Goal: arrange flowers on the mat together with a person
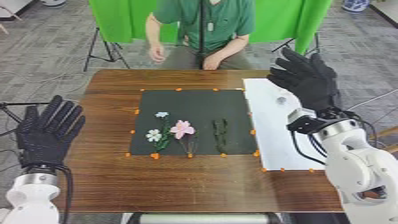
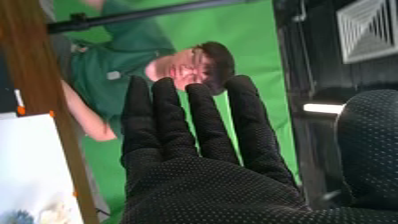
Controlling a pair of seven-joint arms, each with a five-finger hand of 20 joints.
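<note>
So the flowers are on the dark mat [image 1: 195, 102], around the middle of the head view. They're well right of the left robot hand [image 1: 46, 132] at the left edge, and down and left of the right robot hand [image 1: 306, 82] at upper right, touching neither. Both hands have their fingers straight and slightly apart, nothing in them. The blue flower [image 1: 162, 114] points up the frame, long axis pretty much vertical. The pink flower [image 1: 183, 129] has its bloom up top, stem angled down a bit to the right. White flower [image 1: 154, 135] sits just left of it. The green stem [image 1: 220, 136] runs near vertical too. A white sheet [image 1: 266, 125] lies right of the mat on the desk [image 1: 178, 185].
</note>
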